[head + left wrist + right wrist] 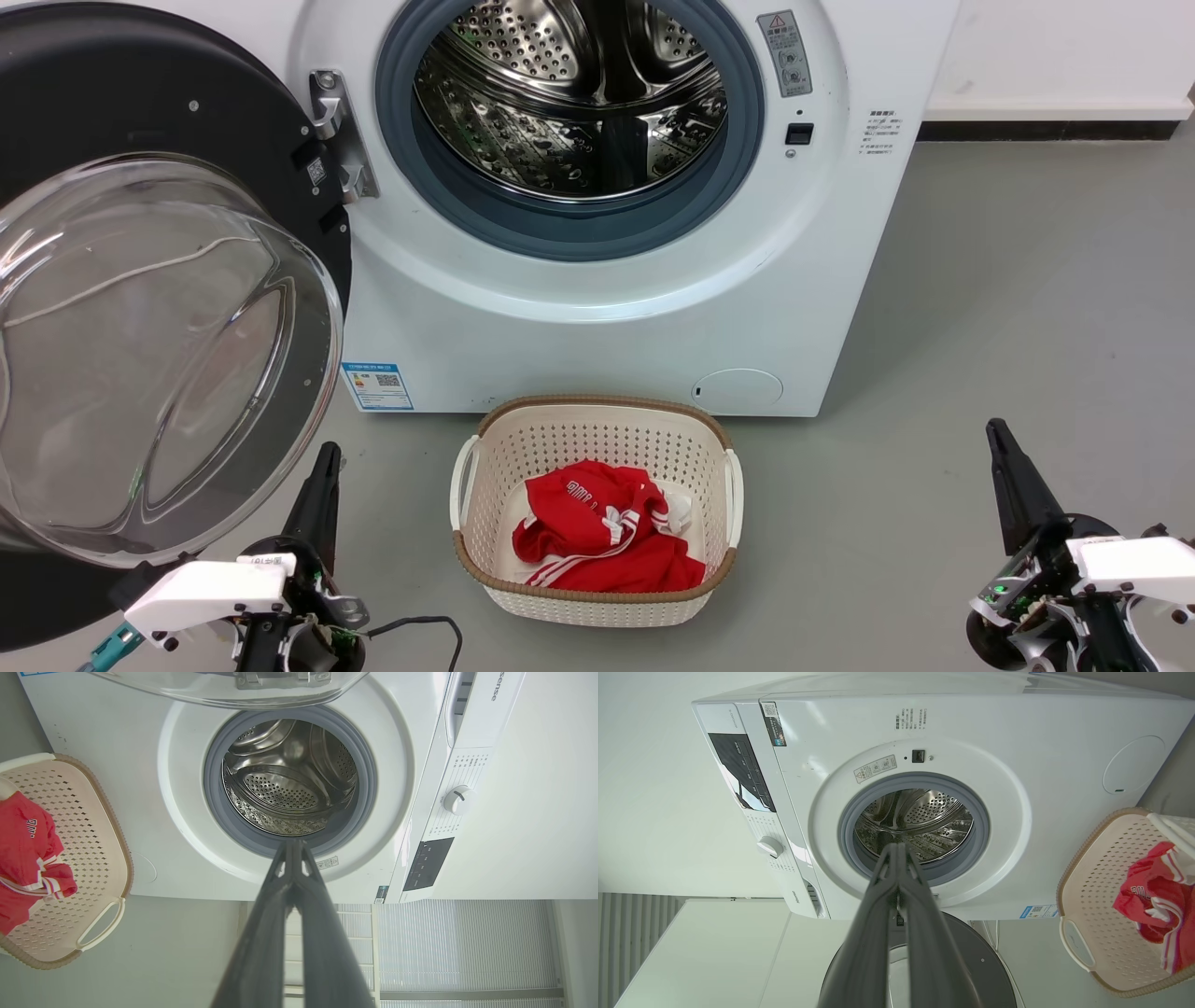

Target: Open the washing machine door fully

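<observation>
The washing machine (pixel 597 308) is a white front loader with its steel drum (pixel 569 103) exposed inside a grey gasket. The washing machine door (pixel 149 308) is swung wide to the left on its metal hinge (pixel 341 140), its clear glass bowl bulging toward me. Low at the left, my left gripper (pixel 327 457) is shut just below the door's lower rim and holds nothing. My right gripper (pixel 996 431) is shut and empty over the floor at the lower right. In the wrist views the left gripper (pixel 293 842) and the right gripper (pixel 896 845) both point at the drum with tips together.
A cream laundry basket (pixel 597 509) holding a red and white garment (pixel 607 532) stands on the grey floor before the machine. A black cable (pixel 420 623) lies by the left arm. A white wall with a dark skirting (pixel 1046 131) runs behind at the right.
</observation>
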